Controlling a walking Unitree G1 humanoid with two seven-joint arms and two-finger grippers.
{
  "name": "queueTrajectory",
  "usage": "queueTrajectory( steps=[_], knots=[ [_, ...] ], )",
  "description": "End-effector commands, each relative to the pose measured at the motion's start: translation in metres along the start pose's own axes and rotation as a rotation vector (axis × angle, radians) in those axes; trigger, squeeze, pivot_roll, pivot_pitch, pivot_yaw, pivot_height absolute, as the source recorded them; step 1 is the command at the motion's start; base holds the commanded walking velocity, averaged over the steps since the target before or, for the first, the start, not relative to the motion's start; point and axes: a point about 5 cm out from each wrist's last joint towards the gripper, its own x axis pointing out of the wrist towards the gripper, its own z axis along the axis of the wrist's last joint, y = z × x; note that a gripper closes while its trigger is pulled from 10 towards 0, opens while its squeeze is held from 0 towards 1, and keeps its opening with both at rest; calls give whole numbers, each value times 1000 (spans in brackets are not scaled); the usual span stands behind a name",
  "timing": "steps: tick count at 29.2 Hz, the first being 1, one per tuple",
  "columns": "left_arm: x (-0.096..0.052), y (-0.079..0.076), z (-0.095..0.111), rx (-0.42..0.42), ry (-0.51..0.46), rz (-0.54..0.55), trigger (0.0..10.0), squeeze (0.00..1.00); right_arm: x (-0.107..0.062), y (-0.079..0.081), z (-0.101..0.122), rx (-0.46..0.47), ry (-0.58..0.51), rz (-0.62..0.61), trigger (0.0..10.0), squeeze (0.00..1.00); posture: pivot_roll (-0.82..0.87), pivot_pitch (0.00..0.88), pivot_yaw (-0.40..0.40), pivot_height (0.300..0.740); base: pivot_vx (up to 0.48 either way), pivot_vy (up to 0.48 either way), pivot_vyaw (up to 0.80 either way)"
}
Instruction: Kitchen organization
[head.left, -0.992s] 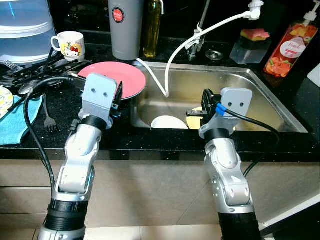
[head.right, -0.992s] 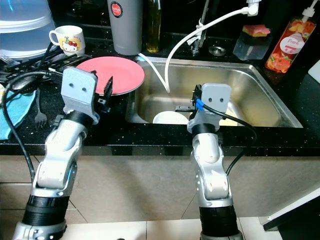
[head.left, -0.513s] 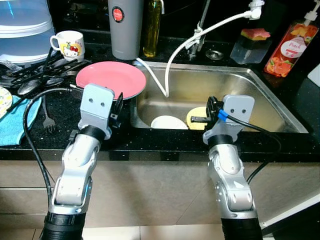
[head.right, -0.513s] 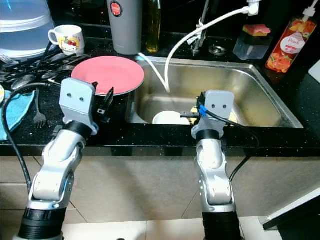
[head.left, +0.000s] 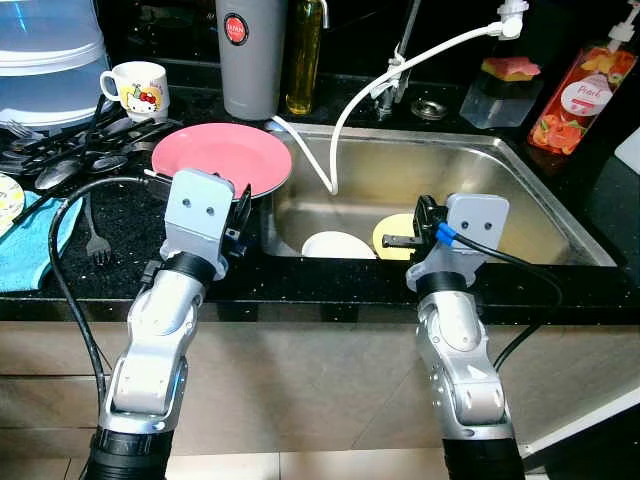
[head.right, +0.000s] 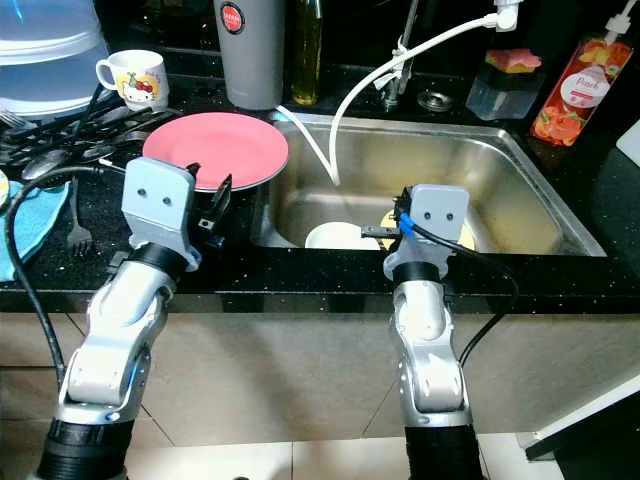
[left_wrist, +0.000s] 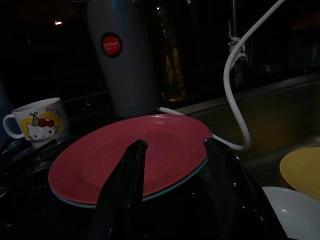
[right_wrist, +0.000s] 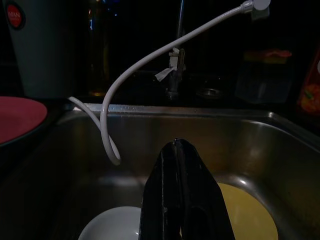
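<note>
- The stainless steel kitchen sink lies set into the black speckled countertop in front of me, a round white plate and a round yellow plate resting on its floor. My right gripper hangs over the near rim with its fingers pressed together, empty; going down like that I judge it would only push a plate, not lift it.
- The round pink plate sits on the counter with its edge overhanging the sink's left rim. My left gripper hovers just before it, fingers spread wide, holding nothing. A careless nudge could tip the plate into the basin onto the dishes below.
- The thin white hose loops from the tap down into the sink, between my two arms. Either arm may snag it and drag it across the plates.
- The scattered dark forks and spoons and the white cartoon mug lie beside the pink plate; a wide swing could knock them.
</note>
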Motion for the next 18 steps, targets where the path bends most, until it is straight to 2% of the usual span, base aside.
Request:
queueTrajectory(
  steps=[1, 18],
  knots=[
    [1, -3, -2, -12, 16, -2, 10000, 0, 1, -2, -1, -10, -2, -3, 10000, 0, 217, 24, -98, 740, 0, 0, 0],
    [5, -4, -2, -15, 28, 7, 10000, 0, 3, -1, 0, -8, -5, -1, 10000, 0, 213, 30, -94, 740, 0, 0, 0]
  ],
)
